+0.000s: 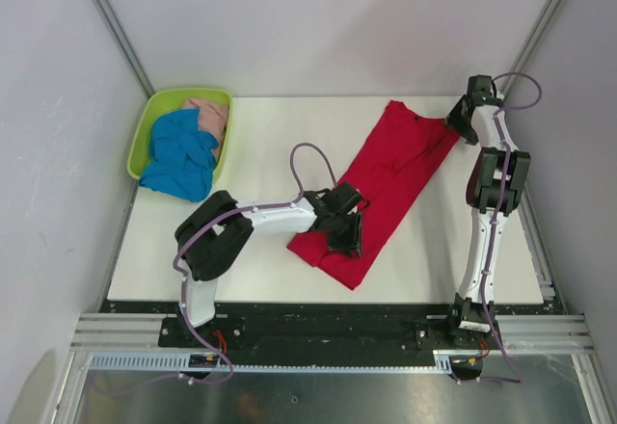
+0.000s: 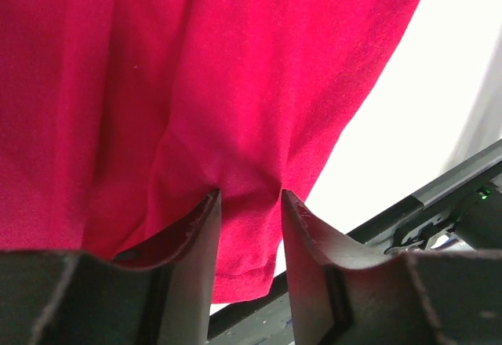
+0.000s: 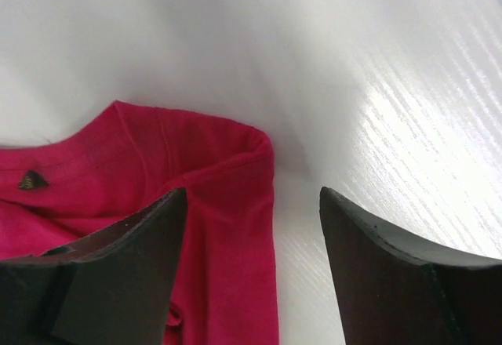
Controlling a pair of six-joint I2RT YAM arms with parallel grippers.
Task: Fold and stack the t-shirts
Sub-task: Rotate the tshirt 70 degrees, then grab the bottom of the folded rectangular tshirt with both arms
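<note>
- The bright red cloth t-shirt [image 1: 390,169] lies in a long band slanting across the white counter [image 1: 260,135].
- My left gripper [image 2: 249,196] is narrow, partly open over its near end, pinching nothing.
- My right gripper [image 3: 252,192] gapes wide at the far corner, holding nothing.
- The lime-green plastic basket [image 1: 142,135] holds the bright blue t-shirt [image 1: 178,159] and the pale pink t-shirt [image 1: 210,116].

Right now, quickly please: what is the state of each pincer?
Left pincer: partly open, holding nothing, just over the red t-shirt.
Right pincer: open, holding nothing, above the shirt's edge.
</note>
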